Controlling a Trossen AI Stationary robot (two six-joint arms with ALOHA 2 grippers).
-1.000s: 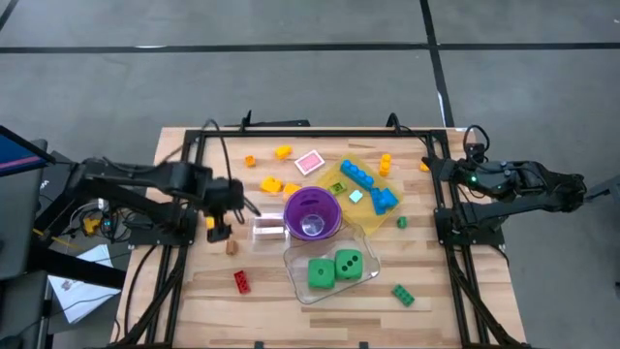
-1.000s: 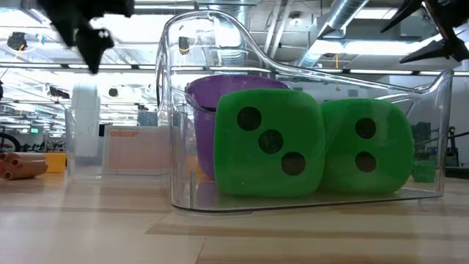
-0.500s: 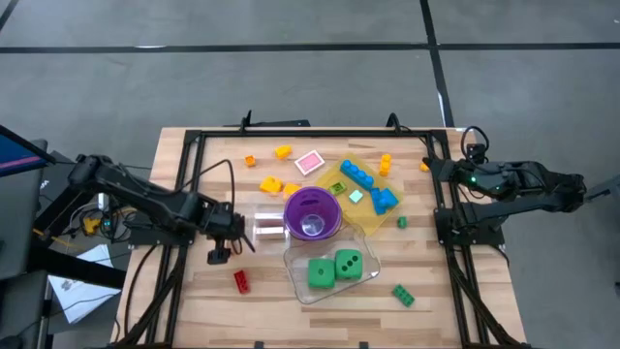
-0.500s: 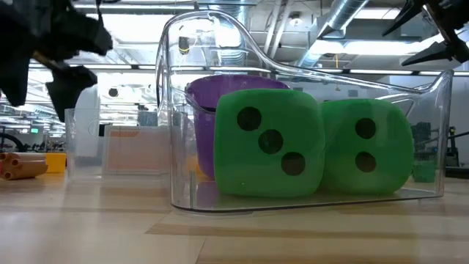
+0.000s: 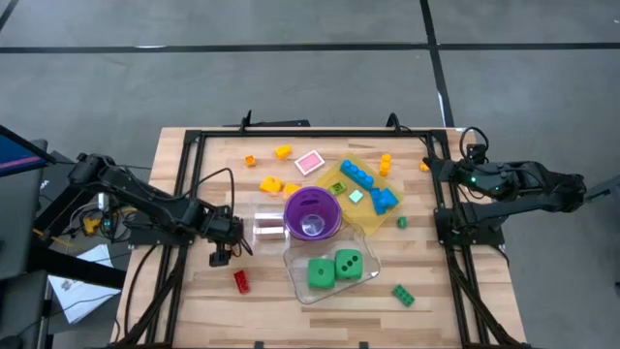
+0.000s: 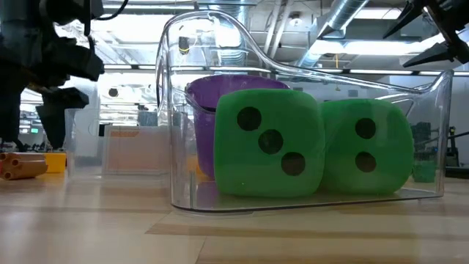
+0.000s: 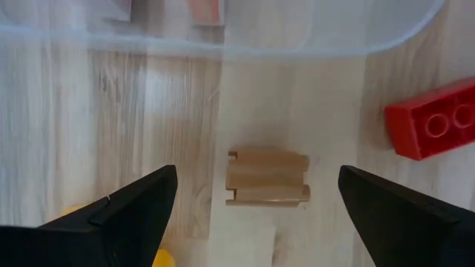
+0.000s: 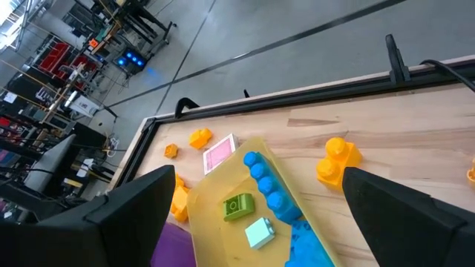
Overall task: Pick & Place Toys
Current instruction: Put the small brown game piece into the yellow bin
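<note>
In the high view, the purple cup (image 5: 311, 212) is seen at the middle of the wooden desk (image 5: 194, 291). The left gripper (image 5: 221, 254) is lowered over the desk well to the left of the cup, near a red brick (image 5: 241, 281). Two green dice (image 5: 334, 268) are held in a clear tub (image 5: 302, 286) just in front of the cup. Blue bricks (image 5: 370, 186) are laid on a yellow tray (image 5: 389, 179) just behind and to the right of the cup. The right gripper (image 5: 430, 167) is parked at the desk's right edge, far from the cup.

In the low view, the dice (image 6: 270, 142) are seen in front of the cup (image 6: 205, 110), inside the tub (image 6: 212, 44).

In the left wrist view, the fingers (image 7: 137, 204) are spread wide and empty, with a tan wooden block (image 7: 268, 176) lying between them and the red brick (image 7: 434, 126) beside.

In the right wrist view, the fingers (image 8: 130, 211) are spread wide, and nothing is held above the tray (image 8: 215, 194).
</note>
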